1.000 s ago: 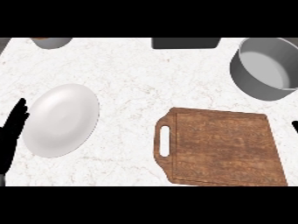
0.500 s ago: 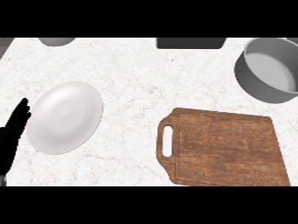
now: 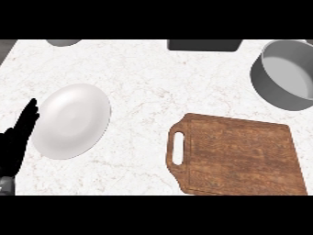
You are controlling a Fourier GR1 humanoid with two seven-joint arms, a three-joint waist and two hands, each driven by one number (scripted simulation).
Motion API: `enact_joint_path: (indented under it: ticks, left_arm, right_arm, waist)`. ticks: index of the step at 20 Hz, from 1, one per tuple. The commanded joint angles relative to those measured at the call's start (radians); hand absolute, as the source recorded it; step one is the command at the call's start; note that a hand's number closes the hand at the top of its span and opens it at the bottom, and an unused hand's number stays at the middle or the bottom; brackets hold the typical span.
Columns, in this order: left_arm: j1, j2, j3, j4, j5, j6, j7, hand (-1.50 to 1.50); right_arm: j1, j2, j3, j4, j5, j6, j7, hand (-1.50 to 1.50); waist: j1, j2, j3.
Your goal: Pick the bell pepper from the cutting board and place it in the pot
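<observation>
Head view, one frame only: white marble counter [image 3: 159, 78], wooden cutting board [image 3: 243, 156] lower right w/ handle slot on its left side, top surface bare. Grey pot [image 3: 293, 73] upper right, just behind the board with a small gap, partly cut by the right edge; inside looks plain grey. White plate [image 3: 72, 120] on the left, well apart from the board. Left hand [image 3: 11, 147] at lower-left edge, just beside the plate's left rim, fingers straight and pointing up, holding nothing, resting. Can't tell if it touches the plate. Right hand not visible anywhere. Bell pepper: can't see it on the board, in the pot or on the counter, so location unknown. Dark box-like thing [image 3: 205, 44] at top centre and a grey round item [image 3: 64, 42] top left, both cropped, can't ID.
</observation>
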Motion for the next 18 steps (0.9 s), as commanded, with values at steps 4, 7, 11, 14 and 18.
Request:
enact_joint_path:
  ticks: [4, 7, 11, 14, 18]
  left_arm:
    - [-0.057, 0.001, 0.013, 0.029, 0.0, -0.024, 0.014, 0.0]
    - [-0.065, -0.005, 0.019, 0.08, -0.001, -0.037, -0.046, 0.0]
    - [-0.086, -0.001, 0.007, 0.038, 0.0, -0.048, 0.003, 0.0]
    - [-0.081, -0.012, 0.002, 0.021, -0.01, -0.034, 0.019, 0.0]
    - [-0.078, -0.01, 0.0, 0.036, -0.017, -0.044, -0.002, 0.0]
  right_arm:
    - [-0.236, 0.045, 0.039, 0.409, 0.13, -0.071, -0.154, 1.5]
    - [-0.271, 0.084, 0.069, 0.502, 0.2, -0.16, -0.197, 1.5]
    - [-0.307, 0.076, 0.105, 0.606, 0.292, -0.261, -0.226, 1.5]
    - [-0.364, 0.127, 0.054, 0.716, 0.235, -0.197, -0.232, 1.5]
    - [-0.422, 0.146, 0.031, 0.796, 0.211, -0.1, -0.201, -1.5]
  waist:
    - [0.023, 0.009, 0.001]
    - [0.027, 0.014, 0.001]
    - [0.053, 0.026, 0.003]
    - [0.052, 0.022, 0.003]
    - [0.055, 0.023, 0.003]
